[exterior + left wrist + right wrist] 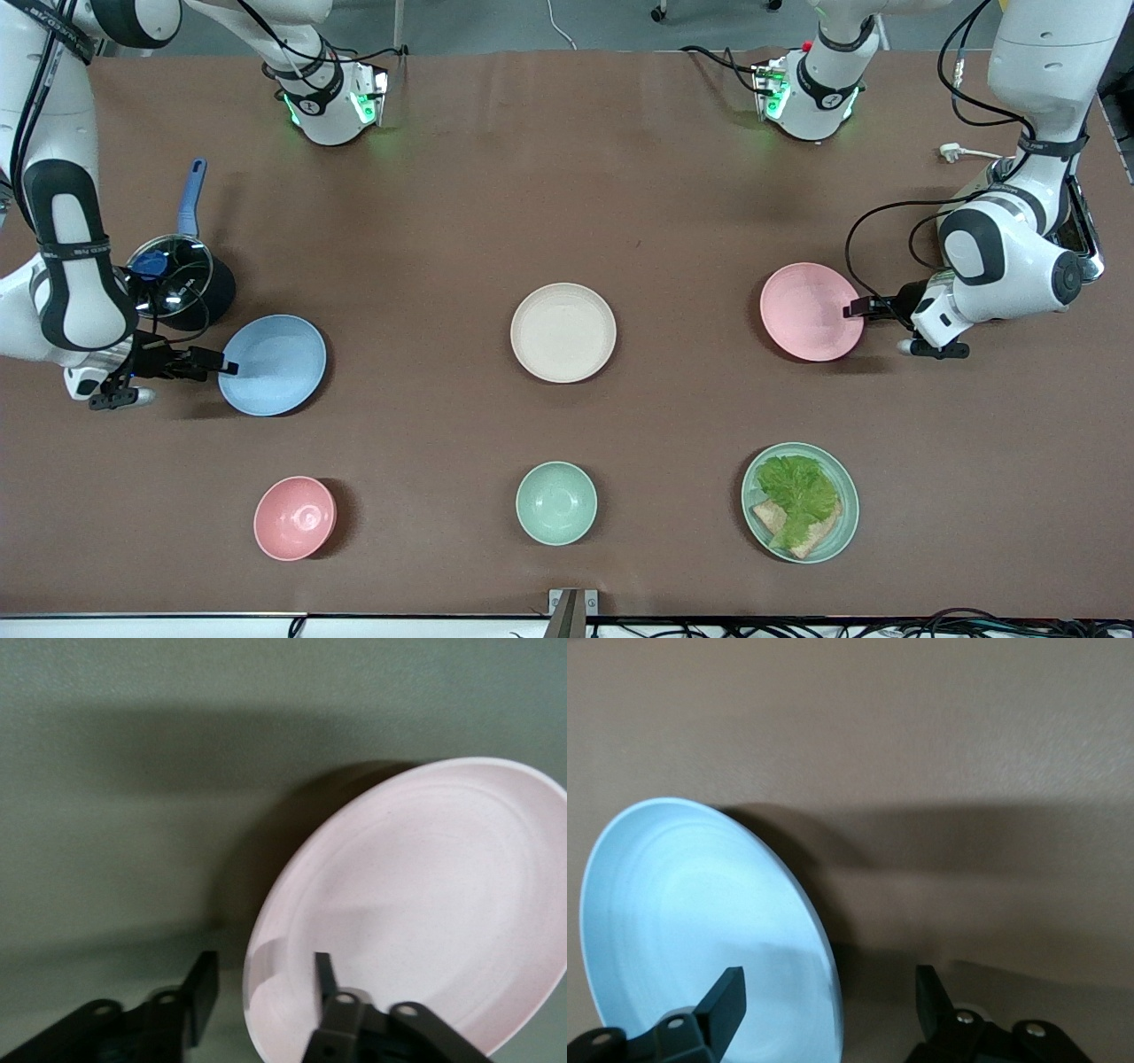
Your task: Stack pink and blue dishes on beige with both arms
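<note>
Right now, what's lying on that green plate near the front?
On the green plate lies a lettuce leaf on top of bread. The leaf covers most of the bread, so I can't tell how many slices there are or whether anything else lies underneath.

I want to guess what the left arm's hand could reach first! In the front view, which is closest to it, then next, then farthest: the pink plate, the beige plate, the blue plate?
From the left gripper:
1. Pink plate: its rim sits between the open fingers.
2. Beige plate: mid-table.
3. Blue plate: at the right arm's end, by the right gripper.
</note>
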